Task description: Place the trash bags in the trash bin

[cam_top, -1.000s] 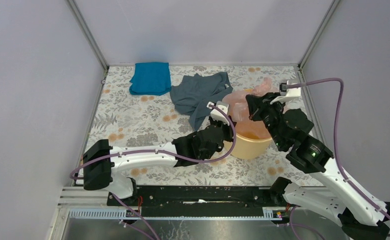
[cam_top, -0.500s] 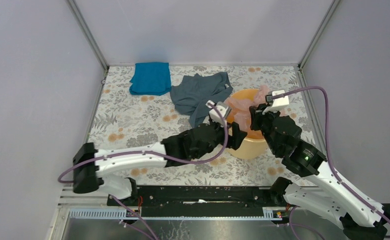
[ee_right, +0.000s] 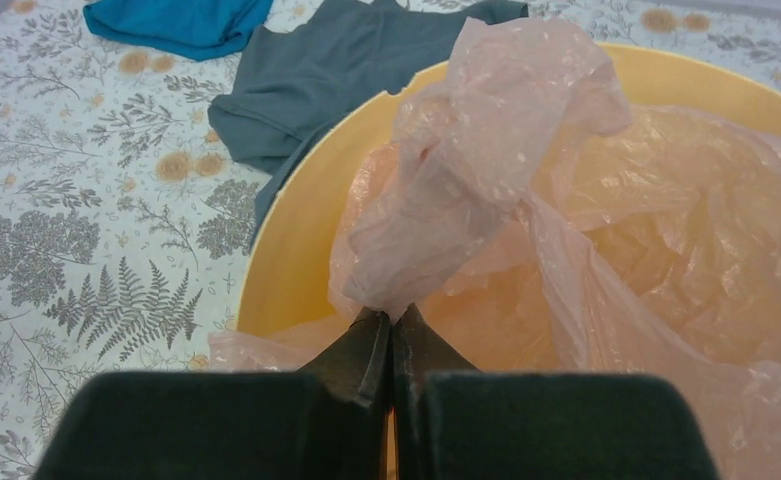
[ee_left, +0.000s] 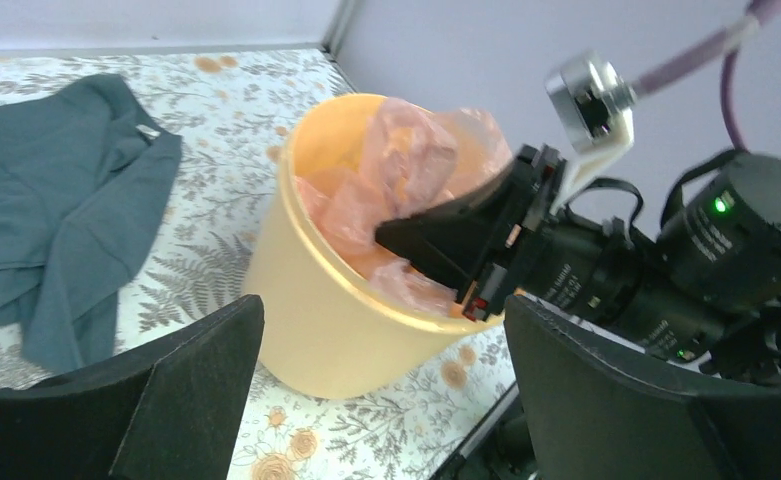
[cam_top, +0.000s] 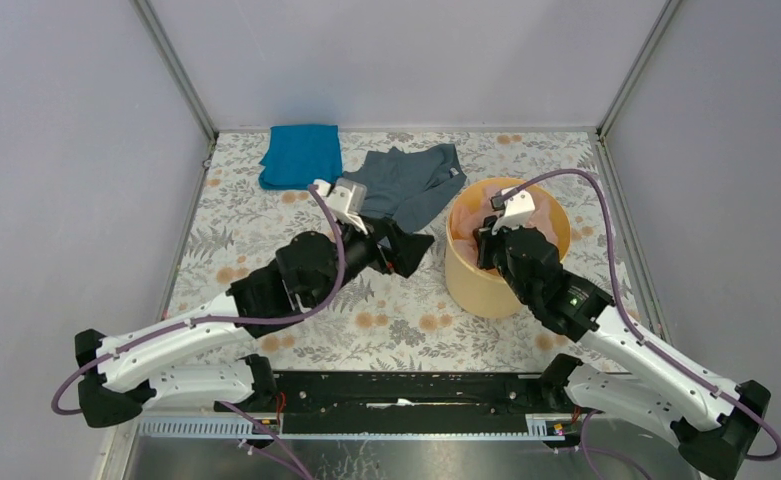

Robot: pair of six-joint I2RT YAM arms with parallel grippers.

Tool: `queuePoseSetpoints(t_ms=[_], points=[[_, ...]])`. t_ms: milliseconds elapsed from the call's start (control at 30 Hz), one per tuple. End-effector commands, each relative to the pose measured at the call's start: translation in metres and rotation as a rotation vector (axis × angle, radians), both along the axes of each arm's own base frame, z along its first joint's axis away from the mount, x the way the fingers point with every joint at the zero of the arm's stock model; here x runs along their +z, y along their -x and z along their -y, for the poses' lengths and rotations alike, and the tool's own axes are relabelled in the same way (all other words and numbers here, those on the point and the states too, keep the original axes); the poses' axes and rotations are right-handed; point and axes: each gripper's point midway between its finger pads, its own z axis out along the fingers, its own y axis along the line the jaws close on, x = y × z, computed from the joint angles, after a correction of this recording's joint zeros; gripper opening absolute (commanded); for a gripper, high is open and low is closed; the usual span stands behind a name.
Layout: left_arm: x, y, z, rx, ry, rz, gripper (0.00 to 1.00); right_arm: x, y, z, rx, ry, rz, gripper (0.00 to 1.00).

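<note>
Now that the left gripper (cam_top: pixel 411 243) is drawn back from the bin (cam_top: pixel 471 285), jaws wide apart and empty, the right gripper (ee_right: pixel 391 315) works alone. It has sunk into the bin's mouth, pinched tight on a twisted neck of the bag (ee_right: pixel 486 150). The bag now sits mostly inside, bunched just above and beyond those fingertips (one fold stands over the rim). It is thin, crinkly, translucent pink film; the bin is smooth, round, slightly tapered yellow plastic. Letting go seems near.
</note>
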Motion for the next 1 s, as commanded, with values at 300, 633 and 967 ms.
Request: queuePoseSetpoints(t_ms=[300, 633, 967], points=[[0.004, -0.012, -0.02, -0.016, 0.007, -0.021, 0.95, -0.055, -0.022, 0.014, -0.088, -0.006, -0.374, 0.0], [0.01, 0.001, -0.03, -0.065, -0.026, 0.004, 0.98, -0.111, -0.029, 0.008, -0.113, -0.046, -0.612, 0.0], [0.016, 0.003, -0.033, -0.065, 0.0, -0.009, 0.98, -0.109, -0.028, 0.013, -0.063, -0.127, -0.663, 0.0]])
